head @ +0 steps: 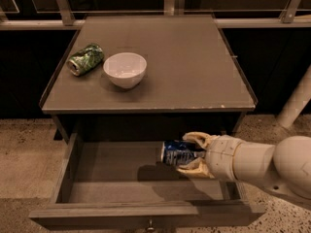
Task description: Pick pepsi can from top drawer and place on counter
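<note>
The pepsi can (pixel 176 153) is dark blue with silver markings and lies sideways in my gripper (pixel 190 154), silver end to the left. My gripper is shut on the pepsi can, one cream finger above it and one below. It holds the can above the floor of the open top drawer (pixel 112 171); a shadow lies on the drawer bottom beneath it. My white arm comes in from the right. The counter (pixel 194 67) is the grey-brown tabletop just above the drawer.
A green patterned can (pixel 85 59) lies on its side at the counter's left. A white bowl (pixel 125 69) stands beside it. The drawer's knob (pixel 149 223) shows at the bottom edge. A white post (pixel 297 101) stands at the right. Speckled floor surrounds the cabinet.
</note>
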Available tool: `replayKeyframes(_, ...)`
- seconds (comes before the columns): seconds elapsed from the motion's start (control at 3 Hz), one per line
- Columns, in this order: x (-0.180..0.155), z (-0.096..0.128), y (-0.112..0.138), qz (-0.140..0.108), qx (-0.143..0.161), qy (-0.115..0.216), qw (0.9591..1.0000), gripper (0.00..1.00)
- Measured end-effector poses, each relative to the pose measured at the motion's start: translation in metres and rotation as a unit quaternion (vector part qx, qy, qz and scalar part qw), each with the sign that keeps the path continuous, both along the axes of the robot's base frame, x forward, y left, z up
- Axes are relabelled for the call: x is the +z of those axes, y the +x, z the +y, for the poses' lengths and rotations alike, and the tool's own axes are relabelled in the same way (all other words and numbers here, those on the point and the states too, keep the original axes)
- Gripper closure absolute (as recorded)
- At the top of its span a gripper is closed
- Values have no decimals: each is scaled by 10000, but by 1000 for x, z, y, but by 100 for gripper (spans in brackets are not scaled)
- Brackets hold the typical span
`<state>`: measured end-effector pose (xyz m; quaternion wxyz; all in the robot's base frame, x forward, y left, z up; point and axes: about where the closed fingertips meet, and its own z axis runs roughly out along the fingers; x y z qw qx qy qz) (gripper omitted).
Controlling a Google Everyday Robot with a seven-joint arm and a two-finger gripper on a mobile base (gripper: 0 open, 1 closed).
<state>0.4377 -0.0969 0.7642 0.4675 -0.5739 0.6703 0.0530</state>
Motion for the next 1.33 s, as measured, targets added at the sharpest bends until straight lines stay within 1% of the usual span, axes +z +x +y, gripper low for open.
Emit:
replayKeyframes(0.33, 4, -2, -1, -27, -21, -20, 10000, 100)
replayKeyframes(0.67, 3, -1, -1, 98, 17, 65, 9999, 100)
replayKeyframes(1.0, 41, -7, 0, 106, 78, 51, 9999, 100)
replayKeyframes(1.33, 91, -14, 3, -33, 222, -62, 9997, 100)
